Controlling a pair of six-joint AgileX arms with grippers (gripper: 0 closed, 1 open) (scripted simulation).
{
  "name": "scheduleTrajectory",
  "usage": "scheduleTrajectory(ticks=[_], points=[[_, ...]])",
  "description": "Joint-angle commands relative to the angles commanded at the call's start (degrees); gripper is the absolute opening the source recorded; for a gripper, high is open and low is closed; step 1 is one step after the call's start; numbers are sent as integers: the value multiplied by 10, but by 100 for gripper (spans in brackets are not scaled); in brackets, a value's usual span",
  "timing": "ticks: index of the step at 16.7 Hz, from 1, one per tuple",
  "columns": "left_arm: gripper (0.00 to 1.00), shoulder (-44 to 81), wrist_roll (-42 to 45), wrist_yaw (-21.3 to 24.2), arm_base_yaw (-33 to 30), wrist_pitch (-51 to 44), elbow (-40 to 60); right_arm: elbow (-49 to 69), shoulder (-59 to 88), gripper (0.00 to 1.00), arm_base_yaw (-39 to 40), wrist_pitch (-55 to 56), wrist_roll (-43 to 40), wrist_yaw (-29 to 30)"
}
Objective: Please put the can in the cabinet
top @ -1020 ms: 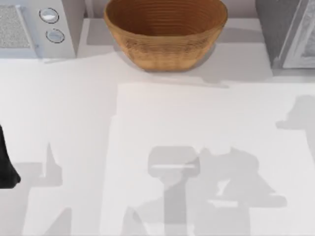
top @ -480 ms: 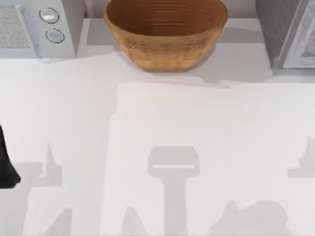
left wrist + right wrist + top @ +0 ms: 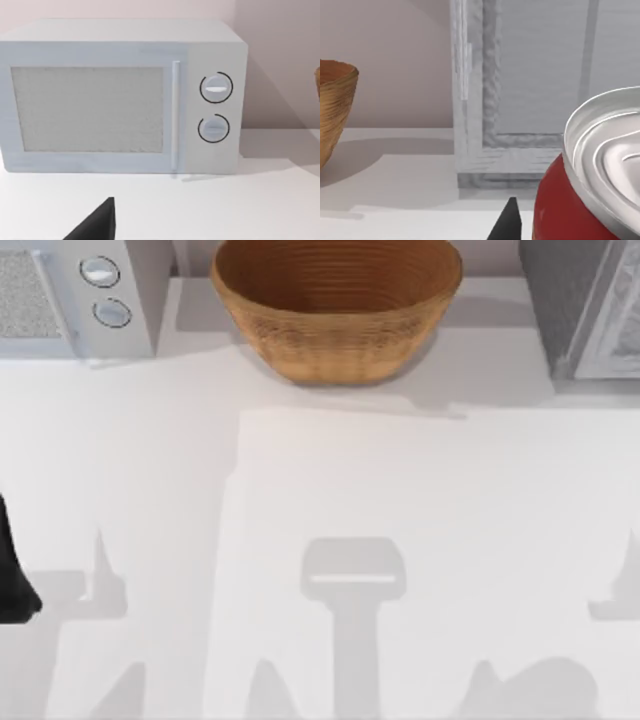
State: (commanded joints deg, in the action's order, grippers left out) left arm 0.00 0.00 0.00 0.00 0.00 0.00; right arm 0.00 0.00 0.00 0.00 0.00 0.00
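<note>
- Top view: wicker basket (image 3: 337, 305) at the table's (image 3: 400, 500) far edge, microwave (image 3: 75, 295) in the far left corner, cabinet (image 3: 585, 305) in the far right corner; left arm (image 3: 14, 575) parked at the left edge.
- Left wrist view: facing the microwave's door; dark fingertip (image 3: 97, 225) of the left gripper, opening impossible to tell.
- Right wrist view: red can (image 3: 592, 190) close up, just beside a dark fingertip (image 3: 507, 222), before the cabinet's door; right gripper's grip impossible to tell.

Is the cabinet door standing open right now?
No. In the right wrist view the cabinet has its white-framed door panel flush and closed, with the can in front of it.
</note>
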Motion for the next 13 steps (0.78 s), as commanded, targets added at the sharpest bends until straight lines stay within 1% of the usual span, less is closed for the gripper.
scheduleTrajectory(ticks=[4, 6, 9, 13], points=[[100, 0, 0, 0, 0, 0, 0, 8, 8, 0, 1, -1, 1, 1], [100, 0, 0, 0, 0, 0, 0, 38, 35, 0, 5, -8, 1, 5], [100, 0, 0, 0, 0, 0, 0, 128, 111, 0, 15, -31, 2, 17], [100, 0, 0, 0, 0, 0, 0, 315, 258, 0, 35, -79, 3, 39]])
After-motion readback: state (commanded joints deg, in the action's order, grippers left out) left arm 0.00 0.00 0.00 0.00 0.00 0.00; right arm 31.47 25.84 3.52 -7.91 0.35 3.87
